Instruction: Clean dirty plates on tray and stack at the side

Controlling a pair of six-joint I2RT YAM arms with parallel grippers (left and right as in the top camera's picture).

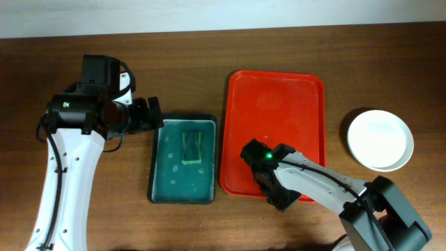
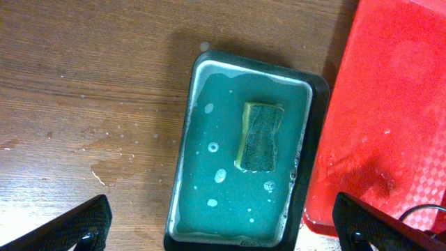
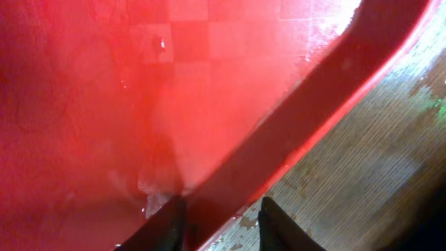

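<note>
The red tray [image 1: 279,90] lies in the middle of the table with no plates on it, and its floor is wet. It also shows in the left wrist view [image 2: 390,104] and the right wrist view [image 3: 139,84]. White plates [image 1: 380,139] sit stacked on the table to the tray's right. I cannot tell how many there are. My right gripper [image 1: 279,199] is at the tray's front rim. Its fingers [image 3: 219,230] are narrowed astride the rim, one inside and one outside. My left gripper [image 1: 157,115] is wide open and empty [image 2: 223,233] above the teal basin.
A dark teal basin [image 1: 157,192] with soapy water stands left of the tray and holds a green sponge [image 1: 190,148]. The basin rim [image 2: 317,125] and sponge [image 2: 261,136] show in the left wrist view. Water spots mark the wood near the basin and the tray's front rim.
</note>
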